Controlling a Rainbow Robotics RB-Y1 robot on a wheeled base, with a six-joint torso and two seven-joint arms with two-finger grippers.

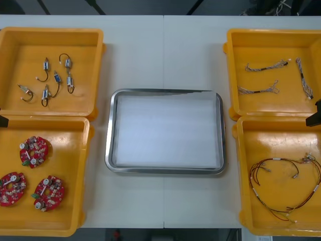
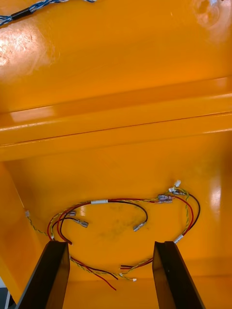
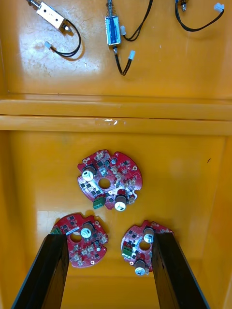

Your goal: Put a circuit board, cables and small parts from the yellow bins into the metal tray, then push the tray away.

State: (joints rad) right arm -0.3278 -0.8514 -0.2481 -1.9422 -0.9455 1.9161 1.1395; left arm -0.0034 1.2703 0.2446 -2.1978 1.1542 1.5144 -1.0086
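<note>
Left fingers [image 3: 48, 275] apart, partly hiding two circuit boards [image 3: 81, 240], right fingers [image 2: 48, 275] apart over red and yellow cables [image 2: 121, 200]

Left wrist view: the jaws of the left gripper [image 3: 108, 237] cover the outer rims of two circuit boards [image 3: 89, 244]. Small metal parts [image 3: 48, 13] beyond them are cropped by the frame, one almost wholly. Right wrist view: the blue and white cable [image 2: 29, 10] runs out of frame. The red and yellow cable [image 2: 121, 202] passes behind both jaws of the right gripper [image 2: 110, 244]. Front view: the yellow bins [image 1: 242, 150] at the right edge of the worktop [image 1: 165, 50] lose their outer walls to the frame. Cable connector types include small white plugs and metal spade terminals
</note>
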